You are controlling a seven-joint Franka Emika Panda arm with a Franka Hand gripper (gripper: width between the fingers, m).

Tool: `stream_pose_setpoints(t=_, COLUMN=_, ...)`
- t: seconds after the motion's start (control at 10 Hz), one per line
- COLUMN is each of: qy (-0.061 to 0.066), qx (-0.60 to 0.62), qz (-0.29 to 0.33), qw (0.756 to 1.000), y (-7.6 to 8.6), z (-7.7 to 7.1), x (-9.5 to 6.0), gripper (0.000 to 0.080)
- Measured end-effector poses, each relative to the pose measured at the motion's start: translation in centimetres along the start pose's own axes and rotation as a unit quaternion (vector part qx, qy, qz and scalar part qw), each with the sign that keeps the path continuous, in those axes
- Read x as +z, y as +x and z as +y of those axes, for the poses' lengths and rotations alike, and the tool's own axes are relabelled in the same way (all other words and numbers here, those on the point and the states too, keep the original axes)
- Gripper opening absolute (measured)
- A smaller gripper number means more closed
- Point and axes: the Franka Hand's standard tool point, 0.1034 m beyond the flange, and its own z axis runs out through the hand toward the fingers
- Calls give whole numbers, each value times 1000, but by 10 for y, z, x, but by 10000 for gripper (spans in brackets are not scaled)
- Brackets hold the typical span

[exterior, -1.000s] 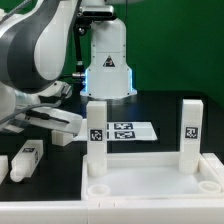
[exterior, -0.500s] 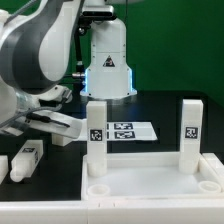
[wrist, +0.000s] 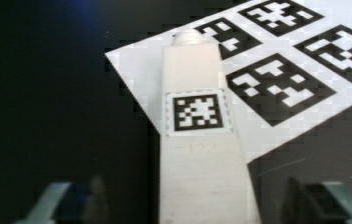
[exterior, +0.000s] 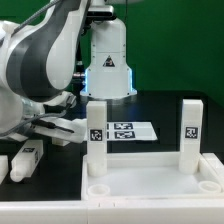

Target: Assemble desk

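Note:
The white desk tabletop [exterior: 150, 185] lies at the front of the exterior view. Two tagged white legs stand upright in its far corners, one at the exterior view's left [exterior: 96, 135] and one at its right [exterior: 190, 130]. In the wrist view a third tagged leg [wrist: 198, 120] lies lengthwise between my gripper's [wrist: 187, 198] fingers. The fingers [wrist: 48, 200] stand wide on either side, with dark gaps to the leg, so the gripper is open. In the exterior view the gripper [exterior: 58, 130] is low at the left and the arm mostly hides this leg. Another leg [exterior: 26, 160] lies loose at the front left.
The marker board [exterior: 128, 131] lies flat behind the tabletop and shows beyond the leg's far end in the wrist view [wrist: 315, 70]. The white robot base with a blue light [exterior: 108, 60] stands at the back. The table is black.
The arm has shifted a little and the gripper has sunk slightly toward the table at the exterior view's left. The tabletop and its two upright legs have not moved.

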Motion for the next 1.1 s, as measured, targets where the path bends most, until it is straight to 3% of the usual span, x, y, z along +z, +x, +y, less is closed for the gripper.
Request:
stream_pose_setpoints(t=0.1, qy=0, qx=0, qz=0, qw=1000, y=0, z=0, x=0, gripper=386)
stream_pose_setpoints(t=0.2, qy=1, qx=0, qz=0, qw=1000, y=0, z=1, x=0, gripper=190)
stream_pose_setpoints(t=0.3, qy=1, qx=0, qz=0, qw=1000, y=0, z=1, x=0, gripper=190)
stream_pose_setpoints(t=0.4, qy=1, qx=1, qz=1, qw=1000, y=0, z=0, x=-1, gripper=61)
stream_pose_setpoints(t=0.5, qy=1, qx=1, qz=6, qw=1000, y=0, z=-1, x=-6, gripper=19)
stream_pose_setpoints(t=0.7, qy=10, qx=-10, qz=18, qw=1000, y=-17, z=-6, x=-36, gripper=6)
stream_pose_setpoints(t=0.9, qy=13, qx=-26, qz=55, qw=998, y=-38, z=-13, x=-81, gripper=1)
stream_pose_setpoints(t=1.0, qy=9, qx=-34, qz=83, qw=996, y=-46, z=-17, x=-90, gripper=1)
stream_pose_setpoints(t=1.1, qy=12, qx=-32, qz=88, qw=996, y=-44, z=-14, x=-85, gripper=1)
